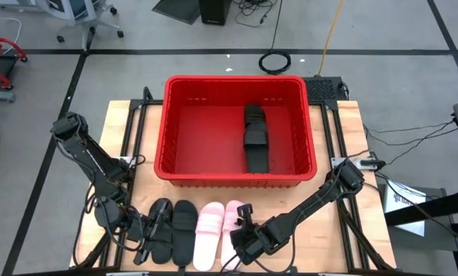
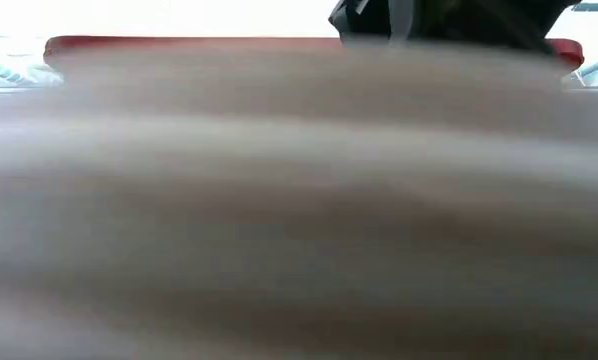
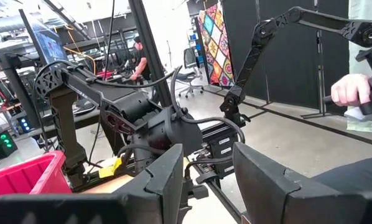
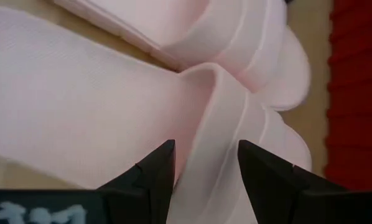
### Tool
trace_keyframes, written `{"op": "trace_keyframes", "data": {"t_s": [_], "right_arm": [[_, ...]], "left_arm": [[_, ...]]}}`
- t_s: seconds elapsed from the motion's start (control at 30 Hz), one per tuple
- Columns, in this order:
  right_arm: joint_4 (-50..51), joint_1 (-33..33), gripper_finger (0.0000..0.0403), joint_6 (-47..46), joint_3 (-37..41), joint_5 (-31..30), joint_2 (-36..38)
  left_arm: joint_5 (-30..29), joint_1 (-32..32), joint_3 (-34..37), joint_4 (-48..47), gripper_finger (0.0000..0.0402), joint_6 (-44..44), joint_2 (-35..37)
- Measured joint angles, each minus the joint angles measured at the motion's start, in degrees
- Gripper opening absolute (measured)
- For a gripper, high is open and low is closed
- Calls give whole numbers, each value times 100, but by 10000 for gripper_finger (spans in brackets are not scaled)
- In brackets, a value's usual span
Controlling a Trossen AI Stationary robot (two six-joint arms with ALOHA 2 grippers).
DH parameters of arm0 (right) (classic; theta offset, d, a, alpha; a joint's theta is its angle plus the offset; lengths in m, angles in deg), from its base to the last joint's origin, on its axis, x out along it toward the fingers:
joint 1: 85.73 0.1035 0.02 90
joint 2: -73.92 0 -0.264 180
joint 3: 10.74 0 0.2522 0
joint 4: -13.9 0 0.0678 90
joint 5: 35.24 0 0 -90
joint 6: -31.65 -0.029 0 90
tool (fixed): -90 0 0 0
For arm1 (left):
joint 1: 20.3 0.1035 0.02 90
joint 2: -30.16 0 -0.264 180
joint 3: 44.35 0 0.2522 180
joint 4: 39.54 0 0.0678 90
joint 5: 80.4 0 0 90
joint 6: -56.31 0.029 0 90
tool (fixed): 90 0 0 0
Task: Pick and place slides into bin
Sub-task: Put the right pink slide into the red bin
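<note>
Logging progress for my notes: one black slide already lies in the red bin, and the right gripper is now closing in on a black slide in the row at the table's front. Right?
Not quite. The right gripper is at a pale pink slide, not a black one; the right wrist view shows its open fingers on either side of the pink strap. One black slide does lie in the red bin.

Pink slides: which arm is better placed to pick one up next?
The right arm. Its end effector is open around the strap of a pink slide, while the left end effector is at the black slides, pointing level, high above the table.
</note>
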Motion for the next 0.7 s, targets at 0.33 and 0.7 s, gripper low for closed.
{"op": "trace_keyframes", "data": {"t_s": [0.33, 0.7], "right_arm": [[563, -2, 144, -129, 2, -604, 0], [897, -15, 47, -330, 4, -635, 0]], "left_arm": [[0, 2, 0, 2, 147, -11, 0], [0, 1, 0, 2, 147, -19, 0]]}}
